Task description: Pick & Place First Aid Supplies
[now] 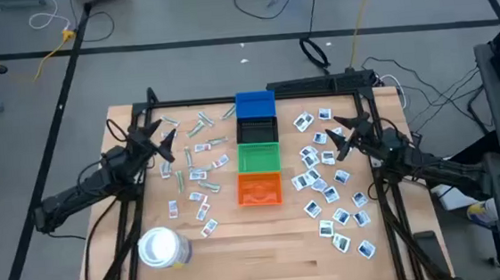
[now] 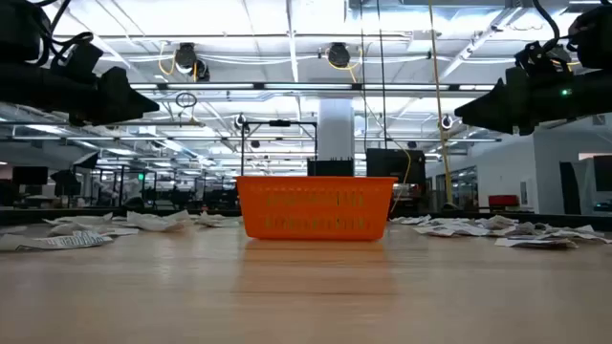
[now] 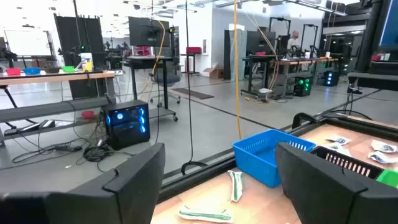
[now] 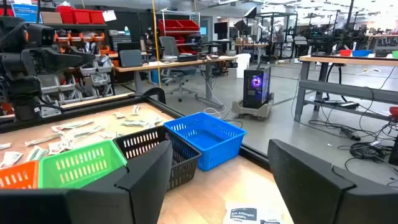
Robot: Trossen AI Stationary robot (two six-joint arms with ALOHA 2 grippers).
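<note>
First aid supplies lie flat on the table in two scatters: slim green-grey wrappers and white strips (image 1: 196,162) on the left, white squares with dark-blue print (image 1: 330,187) on the right. My left gripper (image 1: 167,136) hovers open above the left scatter's far part; two wrappers (image 3: 235,185) show between its fingers, below it. My right gripper (image 1: 343,134) hovers open above the right scatter; one square packet (image 4: 247,214) lies below it. Both hold nothing.
A row of small bins stands mid-table: blue (image 1: 255,103), black (image 1: 256,129), green (image 1: 258,157), orange (image 1: 259,189). A large white tub (image 1: 162,247) sits near the front left. Bare wood lies along the near edge.
</note>
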